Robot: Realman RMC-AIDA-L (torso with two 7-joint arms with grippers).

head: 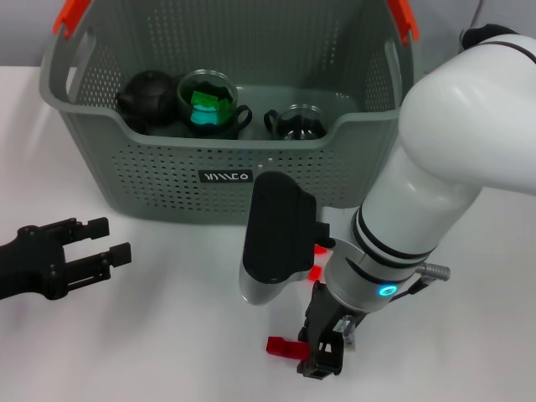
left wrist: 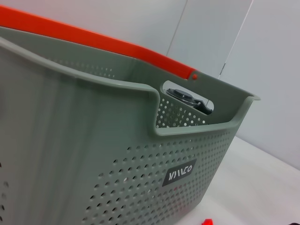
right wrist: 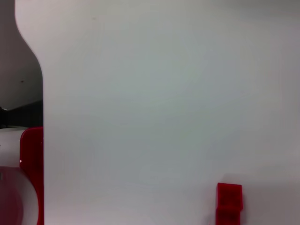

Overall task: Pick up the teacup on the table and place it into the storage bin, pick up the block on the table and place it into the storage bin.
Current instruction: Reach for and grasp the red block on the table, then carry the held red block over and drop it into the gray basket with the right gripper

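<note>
Red plastic marked the block [head: 282,346], which lay on the white table [head: 167,335] at about six o'clock from the storage bin [head: 226,180], well apart from its front wall. The right gripper [head: 322,356] stood just beside it, at the block's three o'clock, pointing down at the tabletop; its fingers were apart and closing, though whether they were touching the block could not be told. A second red patch [head: 318,251] showed between the right arm's black camera housing [head: 276,239] and its wrist, too covered to name.

Inside the bin sat a black teapot [head: 146,100] at ten o'clock, a glass teacup [head: 209,105] with something green in it near the middle, and a second glass piece [head: 297,124] toward four o'clock. The left gripper [head: 105,243] hung at the bin's eight o'clock, fingers spread and empty.

Judging from this, the block could be nudged sideways or pinched by one corner if the fingers closed off-centre, then drop on the lift. The bulky forearm might also catch the bin's near rim on the way over.

The right wrist view showed only a cropped edge of the block, and no fingers.
</note>
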